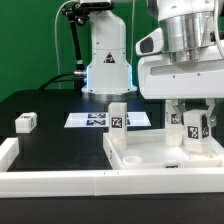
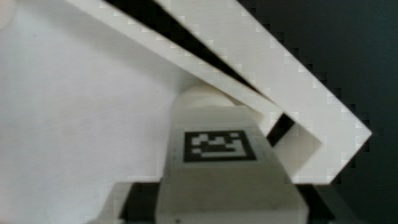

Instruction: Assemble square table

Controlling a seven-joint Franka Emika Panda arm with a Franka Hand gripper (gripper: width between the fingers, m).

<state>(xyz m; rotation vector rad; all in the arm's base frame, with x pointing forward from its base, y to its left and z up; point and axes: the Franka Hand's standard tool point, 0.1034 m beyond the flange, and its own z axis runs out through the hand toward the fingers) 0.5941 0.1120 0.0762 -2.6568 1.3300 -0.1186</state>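
The gripper (image 1: pixel 196 128) is found clamped on a tagged table leg (image 2: pixel 217 145), held upright over the near corner of the square tabletop (image 1: pixel 150 152) at the exterior view's right, where jamming is judged likely should the leg be tilted or misaligned.

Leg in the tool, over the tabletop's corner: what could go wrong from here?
1. The held leg is clamped in the tool right by the tabletop rim. The wrist view shows no hole under it, so it may seat crooked or catch the rim.
2. The upright leg stands nearby, and a wide sideways move might knock it.
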